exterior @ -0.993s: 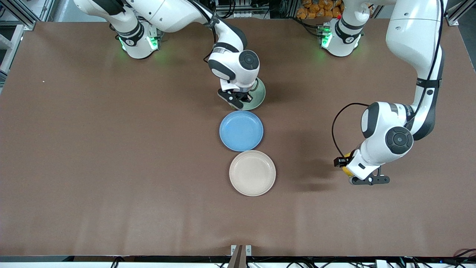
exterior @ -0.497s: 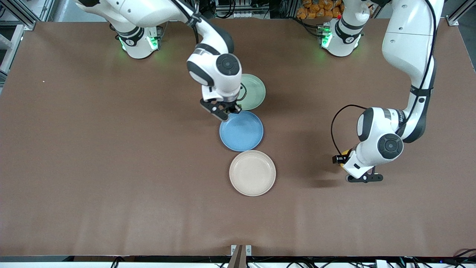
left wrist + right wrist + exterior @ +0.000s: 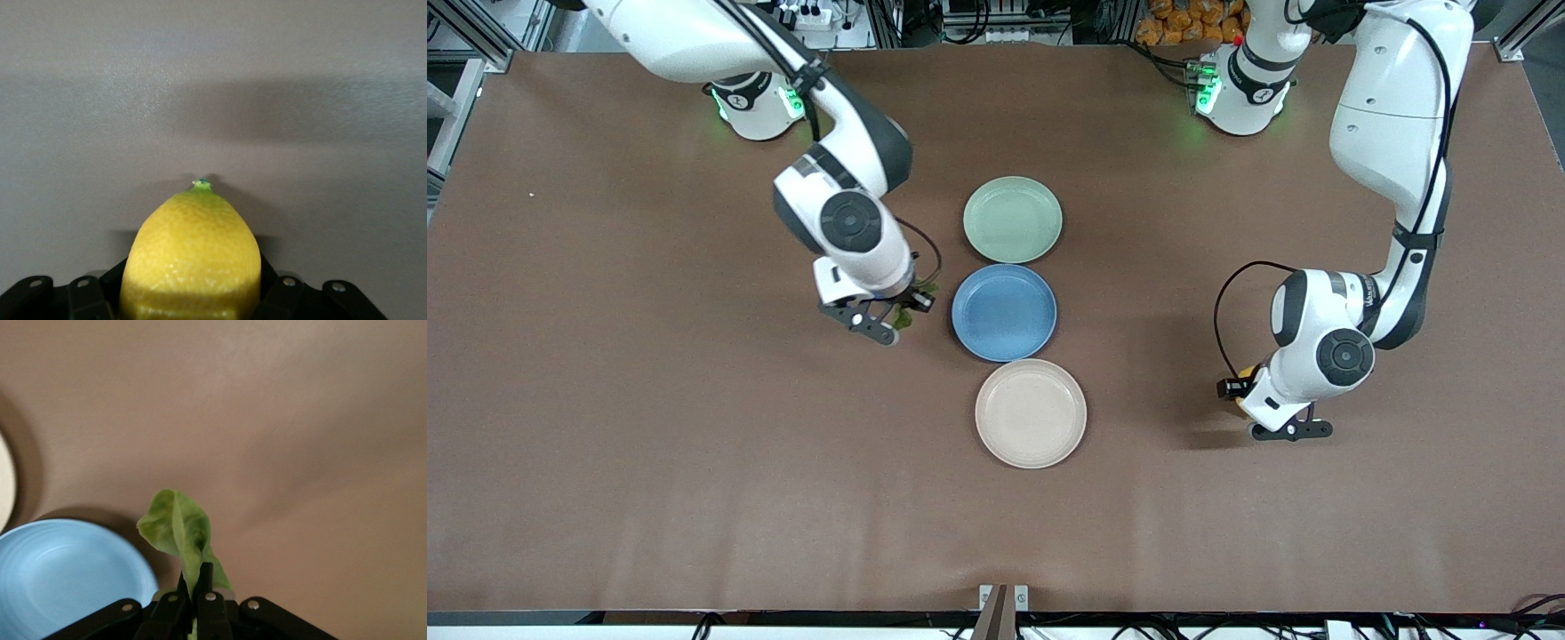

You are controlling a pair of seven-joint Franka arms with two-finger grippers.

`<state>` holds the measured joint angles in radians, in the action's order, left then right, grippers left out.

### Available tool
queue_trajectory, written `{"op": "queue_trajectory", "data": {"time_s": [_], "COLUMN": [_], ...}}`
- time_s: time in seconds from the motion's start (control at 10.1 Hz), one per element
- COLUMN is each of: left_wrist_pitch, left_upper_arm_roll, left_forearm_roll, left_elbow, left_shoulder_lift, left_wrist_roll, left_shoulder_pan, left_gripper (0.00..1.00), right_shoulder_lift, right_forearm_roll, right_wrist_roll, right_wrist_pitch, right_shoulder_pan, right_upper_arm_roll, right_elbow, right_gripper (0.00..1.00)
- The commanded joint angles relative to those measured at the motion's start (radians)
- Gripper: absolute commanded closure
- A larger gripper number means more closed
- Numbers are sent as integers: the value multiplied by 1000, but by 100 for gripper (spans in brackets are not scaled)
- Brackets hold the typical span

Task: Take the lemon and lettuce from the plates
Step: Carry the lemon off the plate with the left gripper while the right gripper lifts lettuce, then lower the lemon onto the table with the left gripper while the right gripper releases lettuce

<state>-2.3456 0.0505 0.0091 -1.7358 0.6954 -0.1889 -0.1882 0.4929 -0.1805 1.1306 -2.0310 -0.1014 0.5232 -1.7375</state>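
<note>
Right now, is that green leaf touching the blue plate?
Apart. The right wrist view shows the lettuce pinched in the shut right gripper, hanging above bare table beside the blue plate.

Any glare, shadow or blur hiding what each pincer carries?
Front view: even light, soft arm shadows on the table, no glare. Left wrist view: lemon sharp, its shadow dark on the table. Right wrist view: lettuce slightly soft but readable, blue plate mildly shiny.
</note>
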Motion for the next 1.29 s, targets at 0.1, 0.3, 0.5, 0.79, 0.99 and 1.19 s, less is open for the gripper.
{"op": "queue_trajectory", "data": {"time_s": [0.1,0.3,0.5,0.79,0.99,1.19], "left_wrist_pitch": [-33,-37,-23,47,107,161], "left_upper_arm_roll": [-1,0,0,0,0,-1], "left_forearm_roll": [-6,-5,-1,3,-5,-15], "left_elbow": [4,12,15,28,30,24], "left_shoulder_lift": [19,15,-17,-75,-138,-203], "left_wrist_roll": [9,2,2,-1,0,5], "left_shoulder_pan": [13,10,9,13,24,27], "left_gripper": [23,0,0,0,0,0], "right_shoulder_lift": [-60,-60,-54,-36,-4,24], "right_forearm_roll": [139,180,179,177,164,165], "right_wrist_roll": [-338,-519,-689,-920,-998,-1034], "right_wrist_pitch": [55,58,72,19,-52,-104], "right_shoulder_pan": [34,34,34,43,42,43], "right_upper_arm_roll": [-154,-263,-372,-511,-567,-600], "right_elbow": [-24,-25,-24,-22,-24,-27], "right_gripper": [100,100,100,100,100,100]}}
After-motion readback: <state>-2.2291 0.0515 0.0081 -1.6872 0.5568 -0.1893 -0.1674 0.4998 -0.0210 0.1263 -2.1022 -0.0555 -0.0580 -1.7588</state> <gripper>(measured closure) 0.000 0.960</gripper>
